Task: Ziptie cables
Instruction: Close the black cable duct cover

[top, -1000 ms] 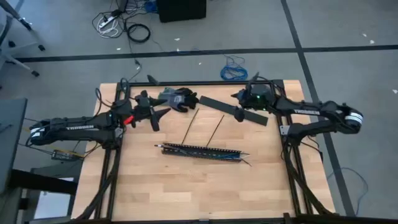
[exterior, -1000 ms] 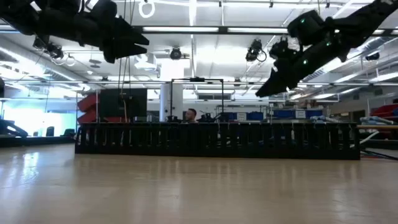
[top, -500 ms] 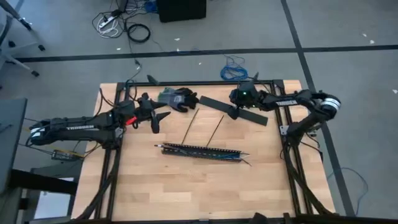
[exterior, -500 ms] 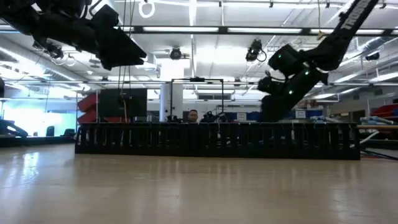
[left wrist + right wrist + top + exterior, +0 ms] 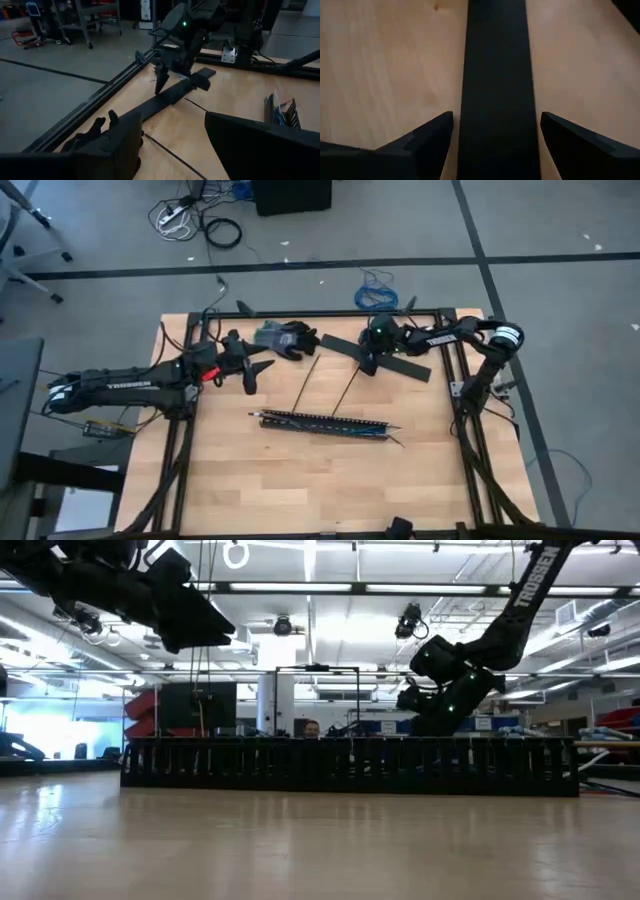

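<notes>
The step in hand looks like fetching a wide flat strip, not yet the binding itself. The right gripper point(image 5: 367, 363) hangs low over the wide black strip point(image 5: 375, 357) lying at about one o'clock on the wooden table point(image 5: 300, 470). In the right wrist view its fingers point(image 5: 427, 137) stand apart on either side of that strip point(image 5: 497, 90), with nothing clamped between them. The next move, by my reading, calls for a short drop and a clean close across the strip's width, which may be hard since it lies flat on the wood.

The left gripper point(image 5: 252, 370) waits at about ten o'clock, fingers apart and empty, just beside a dark glove point(image 5: 285, 338) at eleven o'clock.

The cables point(image 5: 390, 433) lie at the table's centre in a long black slotted cable holder point(image 5: 320, 423), their thin ends poking out at its three-o'clock end; the left wrist view shows coloured wires point(image 5: 280, 110) bunched there. Two thin dark zip ties point(image 5: 325, 385) lie loose between the holder and the strip.
</notes>
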### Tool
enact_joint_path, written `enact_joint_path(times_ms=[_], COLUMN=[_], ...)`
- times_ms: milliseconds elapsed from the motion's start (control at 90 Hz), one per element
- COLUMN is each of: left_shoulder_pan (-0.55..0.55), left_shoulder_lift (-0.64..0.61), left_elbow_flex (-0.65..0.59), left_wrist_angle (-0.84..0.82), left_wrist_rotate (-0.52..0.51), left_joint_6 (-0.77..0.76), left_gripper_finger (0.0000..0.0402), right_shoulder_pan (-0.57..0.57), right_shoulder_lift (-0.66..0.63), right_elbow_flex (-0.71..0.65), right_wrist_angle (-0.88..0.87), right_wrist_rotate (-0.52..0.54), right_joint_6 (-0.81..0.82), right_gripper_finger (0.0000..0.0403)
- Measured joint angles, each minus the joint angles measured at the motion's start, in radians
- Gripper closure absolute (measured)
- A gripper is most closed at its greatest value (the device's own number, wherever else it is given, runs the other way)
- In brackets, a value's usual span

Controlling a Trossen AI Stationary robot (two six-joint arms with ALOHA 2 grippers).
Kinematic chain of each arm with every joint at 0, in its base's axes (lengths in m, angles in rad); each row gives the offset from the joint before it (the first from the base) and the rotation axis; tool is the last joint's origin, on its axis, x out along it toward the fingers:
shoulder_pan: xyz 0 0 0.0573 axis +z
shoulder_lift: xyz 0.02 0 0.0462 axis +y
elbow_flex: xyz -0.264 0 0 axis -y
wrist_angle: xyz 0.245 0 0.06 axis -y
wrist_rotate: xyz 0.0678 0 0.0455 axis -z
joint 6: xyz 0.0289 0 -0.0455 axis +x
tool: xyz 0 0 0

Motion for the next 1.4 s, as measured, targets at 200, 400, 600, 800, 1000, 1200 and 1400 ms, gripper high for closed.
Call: enact_joint_path(times_ms=[200,400,600,800,1000,1200,1400], left_shoulder_pan=[0.000,0.000,0.000,0.000,0.000,0.000,0.000], left_shoulder_lift=[0.000,0.000,0.000,0.000,0.000,0.000,0.000], left_elbow_flex=[0.000,0.000,0.000,0.000,0.000,0.000,0.000], left_wrist_angle=[-0.001,-0.002,-0.002,-0.002,-0.004,-0.011,-0.009], left_wrist_rotate=[0.000,0.000,0.000,0.000,0.000,0.000,0.000], left_joint_6=[0.000,-0.001,-0.001,-0.001,-0.001,-0.001,-0.001], left_gripper_finger=[0.0188,0.0188,0.0188,0.0188,0.0188,0.0188,0.0188], right_shoulder_pan=[-0.002,-0.002,-0.002,0.001,0.003,0.002,0.001], right_shoulder_lift=[0.000,0.000,-0.001,-0.020,-0.110,-0.181,-0.180], right_elbow_flex=[0.000,0.000,0.000,0.000,-0.002,-0.002,0.003], right_wrist_angle=[-0.010,-0.013,-0.014,-0.014,-0.032,-0.074,-0.076], right_wrist_rotate=[-0.008,-0.011,-0.014,-0.012,-0.014,-0.015,-0.015], right_joint_6=[-0.005,-0.011,-0.018,-0.028,-0.026,-0.011,0.013], right_gripper_finger=[0.0110,0.0141,0.0185,0.0193,0.0226,0.0260,0.0226])
